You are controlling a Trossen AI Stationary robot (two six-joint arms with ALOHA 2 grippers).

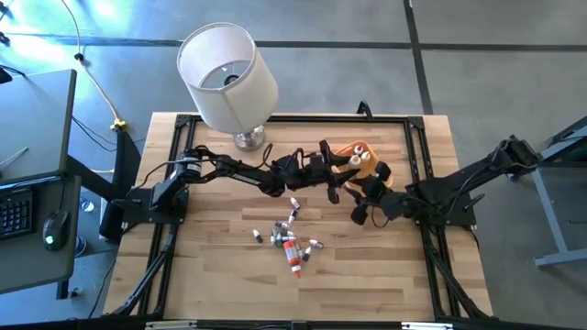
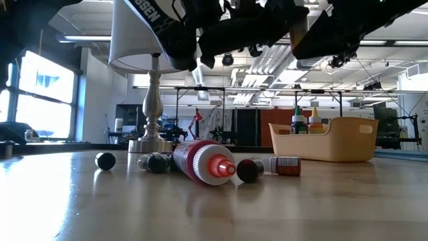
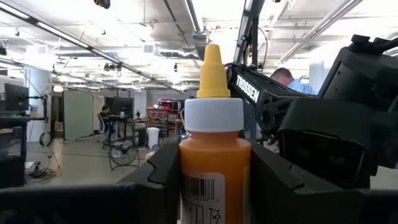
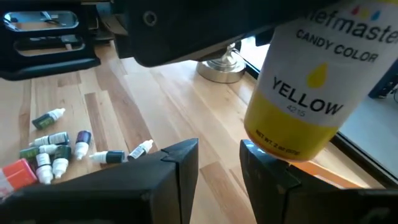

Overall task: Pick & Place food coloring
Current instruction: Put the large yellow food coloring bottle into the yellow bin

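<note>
Left gripper (image 3: 214, 186) up off the worktop (image 1: 220, 266), fingers (image 3: 158, 177) clamped either side of an upright orange bottle (image 3: 214, 168) with white collar and yellow tip. Right gripper (image 4: 219, 165) just beside it near the orange bowl (image 1: 353, 156), fingers (image 4: 180, 165) slightly parted, nothing between them; a yellow-labelled bottle (image 4: 311, 93) hanging right beside one finger, tilted. Remaining food coloring bottles (image 1: 289, 236) scattered flat on the worktop, below and well apart from both sets of fingers, with a bigger red bottle (image 2: 200, 162) among them. Two more bottles (image 2: 304, 119) standing in the bowl. Lamp (image 1: 227, 78) at the far edge.
</note>
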